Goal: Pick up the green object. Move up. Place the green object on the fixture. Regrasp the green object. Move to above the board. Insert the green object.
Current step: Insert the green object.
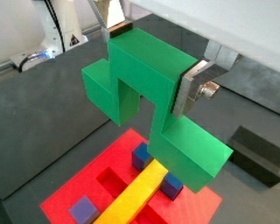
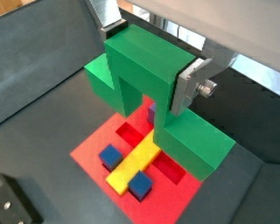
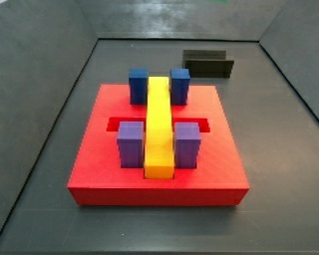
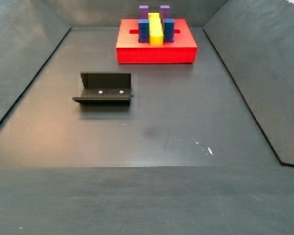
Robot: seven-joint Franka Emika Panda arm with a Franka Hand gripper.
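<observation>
Nearest the wrist cameras: green object (image 1: 149,96), clamped in the jaws of the gripper (image 2: 154,77), hanging high above the board (image 3: 96,159) and absent from both side views but for a sliver at the top edge of one. Below, red board with yellow bar (image 3: 159,125) between blue and purple pegs; fixture (image 4: 104,89) empty, well apart on the dark floor. Likely at the move-above-board step; next comes lining the block up over the pegs and descending to insert. No readable writing.
</observation>
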